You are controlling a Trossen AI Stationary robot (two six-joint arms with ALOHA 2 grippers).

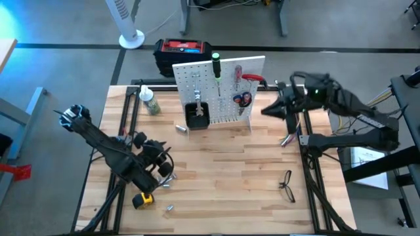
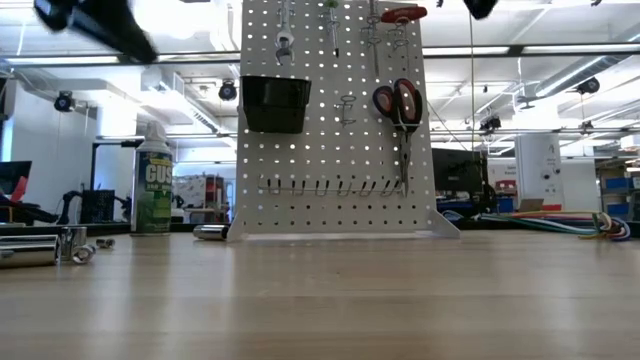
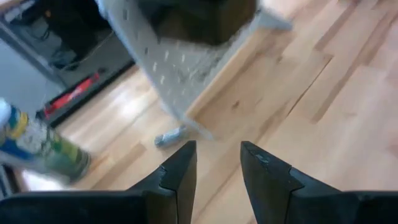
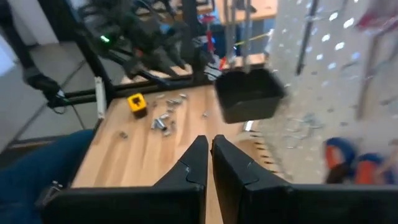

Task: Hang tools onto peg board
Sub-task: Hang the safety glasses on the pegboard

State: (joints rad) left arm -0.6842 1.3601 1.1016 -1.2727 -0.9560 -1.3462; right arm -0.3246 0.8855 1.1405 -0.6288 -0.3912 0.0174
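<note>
Board (image 1: pixel 226 92) already carried a wrench (image 2: pixel 284 30), screwdrivers (image 1: pixel 216 71) and pliers (image 2: pixel 398 105). Glasses (image 1: pixel 287 185) and tape measure (image 1: pixel 143 200) lay on the counter (image 1: pixel 223 177), away from the board. Left tool (image 3: pixel 217 163) was partly open and empty; right tool (image 4: pixel 210 158) was closed and empty.

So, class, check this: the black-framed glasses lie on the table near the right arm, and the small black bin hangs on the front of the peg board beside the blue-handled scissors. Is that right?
Yes. The scissors have blue handles with red inner rings, as the right wrist view shows. The rest holds: the black-framed glasses lie on the table near the right arm, and the small black bin hangs on the front of the peg board.
</note>
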